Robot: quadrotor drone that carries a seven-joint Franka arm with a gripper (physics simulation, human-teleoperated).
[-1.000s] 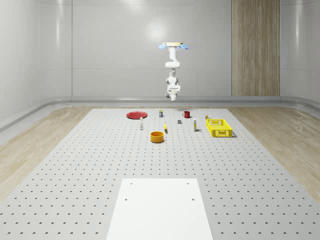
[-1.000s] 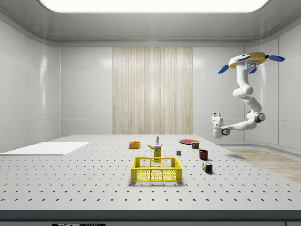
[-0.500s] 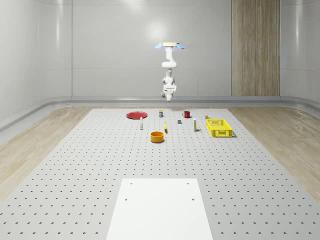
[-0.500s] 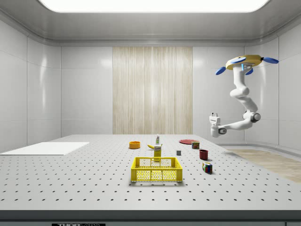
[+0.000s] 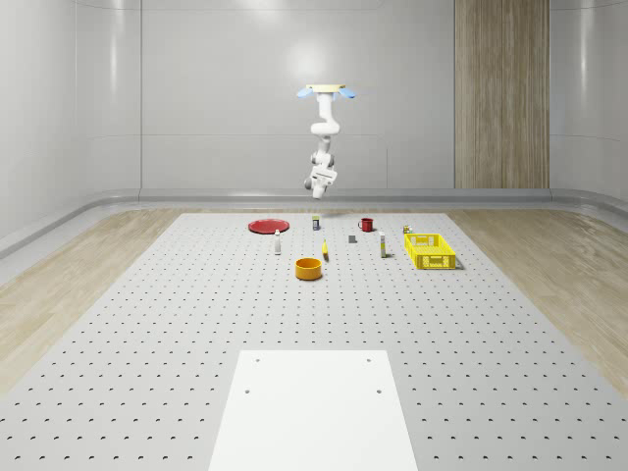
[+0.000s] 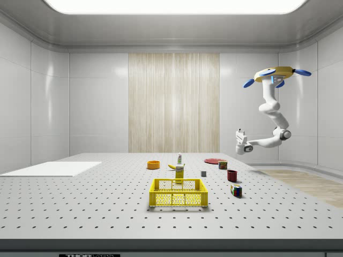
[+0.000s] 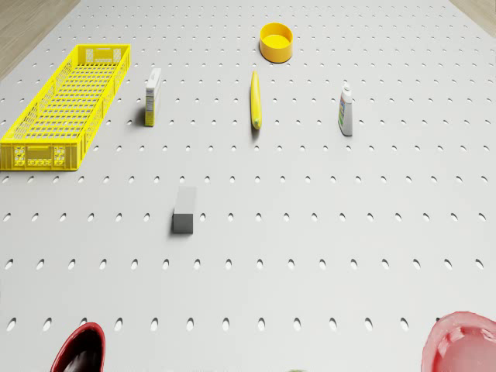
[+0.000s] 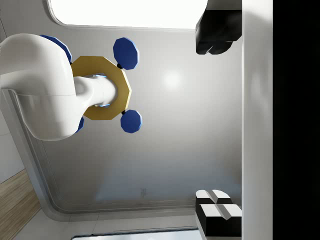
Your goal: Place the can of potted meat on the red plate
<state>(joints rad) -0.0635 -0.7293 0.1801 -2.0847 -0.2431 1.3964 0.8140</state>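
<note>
Whole-scene view: the drone [image 5: 325, 91] hovers high over the far table edge; the gripper [image 5: 316, 186] hangs above the can of potted meat [image 5: 315, 224], well apart, and the red plate [image 5: 267, 227] lies left of the can.

Side view: the gripper [image 6: 239, 135] is raised above the can [image 6: 222, 165], which stands beside the plate [image 6: 213, 160].

Wrist view: the fingers [image 8: 218, 211] are spread wide, empty.

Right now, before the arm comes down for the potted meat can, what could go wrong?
The gripper points upward, high up under the hovering drone. It needs a big swing down, which could upset the hover.
The potted meat can is small and stands between the red plate and the red mug. A drifting approach may knock it over.
</note>
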